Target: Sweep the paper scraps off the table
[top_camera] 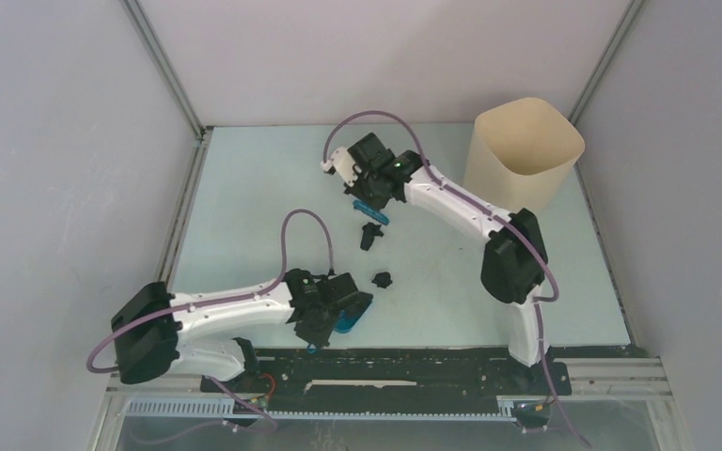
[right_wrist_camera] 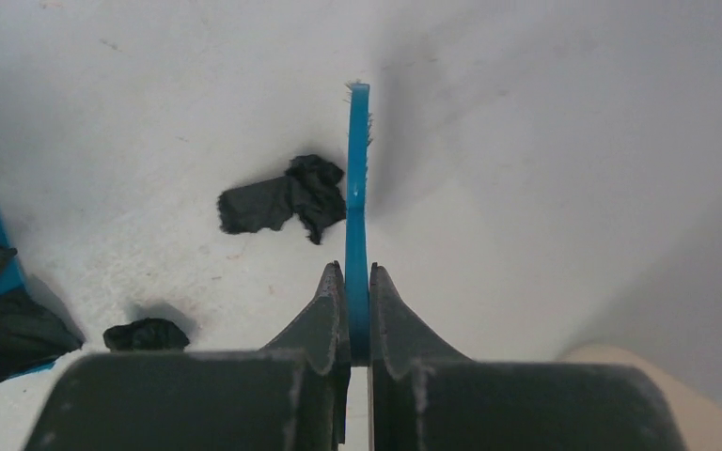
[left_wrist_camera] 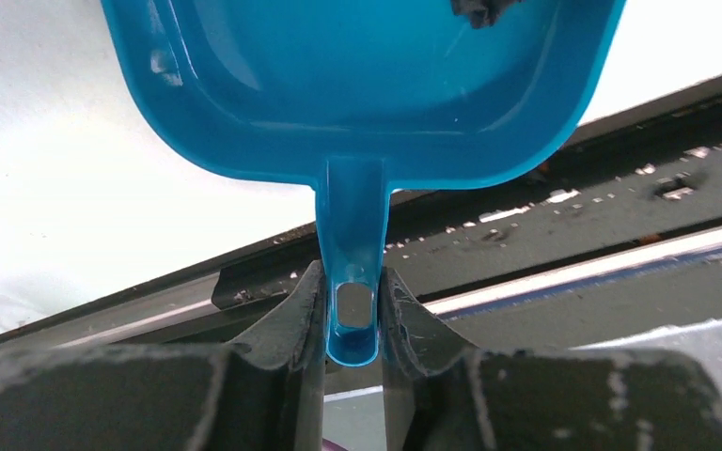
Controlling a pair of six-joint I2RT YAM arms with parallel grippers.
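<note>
My left gripper (top_camera: pixel 324 308) is shut on the handle (left_wrist_camera: pixel 353 272) of the blue dustpan (top_camera: pixel 352 315), which sits low near the table's front edge. In the left wrist view the pan (left_wrist_camera: pixel 367 85) holds one dark paper scrap (left_wrist_camera: pixel 481 9) at its far rim. My right gripper (top_camera: pixel 373 183) is shut on the thin blue brush (top_camera: pixel 368 209), held edge-on in the right wrist view (right_wrist_camera: pixel 357 178). One dark scrap (top_camera: pixel 369 235) lies just in front of the raised brush. Another dark scrap (top_camera: pixel 382 279) lies on the mint table (top_camera: pixel 244 207), nearer the dustpan (right_wrist_camera: pixel 146 334).
A tall beige bin (top_camera: pixel 524 150) stands at the back right, and its edge shows in the right wrist view (right_wrist_camera: pixel 620 362). A black metal rail (top_camera: pixel 414 362) runs along the front edge, right in front of the dustpan (left_wrist_camera: pixel 573 188). Grey walls enclose the table.
</note>
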